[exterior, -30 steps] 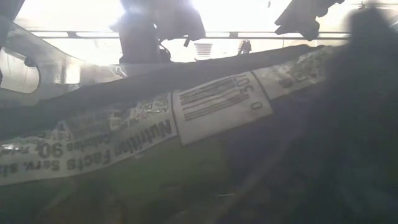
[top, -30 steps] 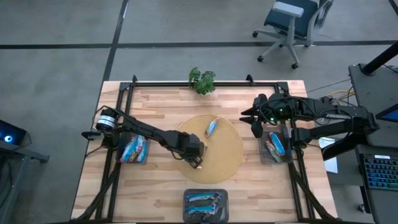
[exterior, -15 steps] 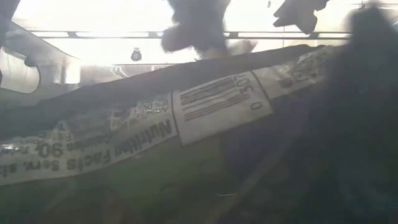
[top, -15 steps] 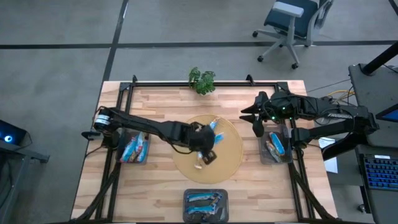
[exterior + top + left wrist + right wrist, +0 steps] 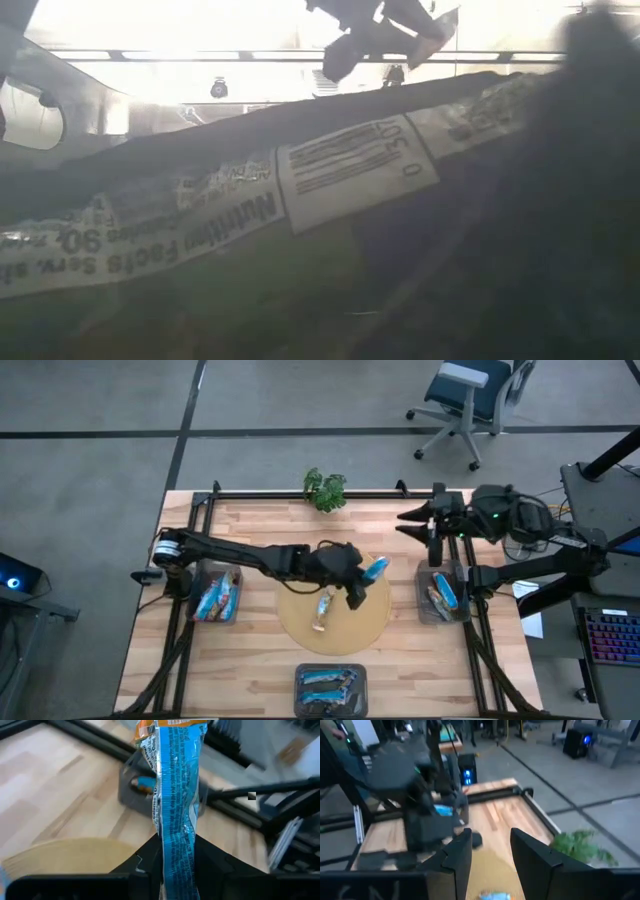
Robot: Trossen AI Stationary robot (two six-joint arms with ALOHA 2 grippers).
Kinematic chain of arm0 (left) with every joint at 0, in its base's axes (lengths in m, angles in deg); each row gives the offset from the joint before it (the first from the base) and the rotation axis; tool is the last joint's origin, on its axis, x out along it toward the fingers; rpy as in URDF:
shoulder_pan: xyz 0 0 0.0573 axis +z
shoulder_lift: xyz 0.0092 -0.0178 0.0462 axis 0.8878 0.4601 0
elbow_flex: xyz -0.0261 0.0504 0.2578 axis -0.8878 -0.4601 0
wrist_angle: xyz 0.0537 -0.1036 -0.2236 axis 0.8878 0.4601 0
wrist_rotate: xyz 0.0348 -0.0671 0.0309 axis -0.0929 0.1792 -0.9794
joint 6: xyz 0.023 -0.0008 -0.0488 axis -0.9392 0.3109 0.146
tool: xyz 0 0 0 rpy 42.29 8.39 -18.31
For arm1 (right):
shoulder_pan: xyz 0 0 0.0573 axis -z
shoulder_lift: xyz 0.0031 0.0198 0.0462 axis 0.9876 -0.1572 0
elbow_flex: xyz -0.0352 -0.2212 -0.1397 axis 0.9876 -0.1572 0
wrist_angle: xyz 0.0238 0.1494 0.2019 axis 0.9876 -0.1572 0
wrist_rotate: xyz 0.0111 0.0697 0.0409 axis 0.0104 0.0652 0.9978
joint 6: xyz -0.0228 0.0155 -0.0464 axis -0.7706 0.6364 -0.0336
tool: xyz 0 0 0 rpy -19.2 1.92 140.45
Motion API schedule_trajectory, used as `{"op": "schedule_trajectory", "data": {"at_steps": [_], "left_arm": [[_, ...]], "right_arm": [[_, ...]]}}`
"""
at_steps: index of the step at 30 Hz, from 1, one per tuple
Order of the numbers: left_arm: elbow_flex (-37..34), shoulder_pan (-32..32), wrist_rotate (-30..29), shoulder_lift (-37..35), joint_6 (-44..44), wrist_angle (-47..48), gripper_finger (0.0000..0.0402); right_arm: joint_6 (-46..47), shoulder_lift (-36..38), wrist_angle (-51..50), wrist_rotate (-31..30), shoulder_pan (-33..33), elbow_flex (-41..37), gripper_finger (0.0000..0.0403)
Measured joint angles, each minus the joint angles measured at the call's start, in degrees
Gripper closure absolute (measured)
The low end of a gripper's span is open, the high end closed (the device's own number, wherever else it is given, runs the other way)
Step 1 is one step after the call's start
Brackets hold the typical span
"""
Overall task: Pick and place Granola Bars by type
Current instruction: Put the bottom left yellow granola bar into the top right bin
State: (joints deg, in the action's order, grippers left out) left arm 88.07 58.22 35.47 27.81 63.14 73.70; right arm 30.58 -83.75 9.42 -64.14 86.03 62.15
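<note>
High view: left gripper (image 5: pixel 362 582) carries a blue bar (image 5: pixel 376 568) over the round mat (image 5: pixel 375 622), right gripper (image 5: pixel 432 532) empty, part-open by the right bin (image 5: pixel 428 612); left wrist view: bar (image 5: pixel 175 795) pinched at one end, could swing loose.

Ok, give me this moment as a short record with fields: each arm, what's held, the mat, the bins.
left arm: reaches across the round tan mat, its gripper over the mat's right part
held: a blue foil-wrapped granola bar, pinched between the left fingers
right arm: rises over the table's far right corner, gripper with fingers apart, holding nothing
on mat: one light-wrapped bar, and another mostly hidden under the left arm
bins: three small grey bins, left, right and near edge, each with bars in it
</note>
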Motion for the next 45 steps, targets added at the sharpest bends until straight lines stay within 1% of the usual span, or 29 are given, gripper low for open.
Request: {"op": "schedule_trajectory", "data": {"at_steps": [6,10,15,21,27,34,40,45], "left_arm": [[-5.96,2.97,4.20,0.09,1.02,-13.01,0.0326],[-5.65,4.18,5.34,0.14,-1.30,-15.27,0.0326],[-1.32,5.11,7.71,2.38,-3.06,-15.18,0.0326],[3.98,6.03,10.95,6.91,-3.34,-15.02,0.0326],[10.01,6.15,13.89,12.41,-2.89,-15.08,0.0326],[19.29,6.31,17.50,20.69,-2.27,-14.68,0.0326],[27.49,7.09,19.22,26.63,-3.77,-14.14,0.0326],[30.75,7.93,19.71,29.30,-3.76,-13.42,0.0326]], "right_arm": [[-1.03,0.06,-0.46,-1.35,0.00,4.29,0.0275],[-1.30,0.06,-0.79,-1.50,0.01,5.99,0.0275],[-1.37,0.06,-0.81,-1.50,0.01,7.68,0.0275],[-1.35,0.06,-0.79,-1.48,0.01,8.73,0.0275],[-1.30,0.06,-0.83,-1.46,-0.01,8.77,0.0275],[-1.21,0.06,-0.83,-1.46,0.01,8.77,0.0275],[-1.02,0.06,-0.86,-1.35,0.01,8.77,0.0275],[-0.80,0.06,-1.11,-1.35,-0.01,8.77,0.0275]]}}
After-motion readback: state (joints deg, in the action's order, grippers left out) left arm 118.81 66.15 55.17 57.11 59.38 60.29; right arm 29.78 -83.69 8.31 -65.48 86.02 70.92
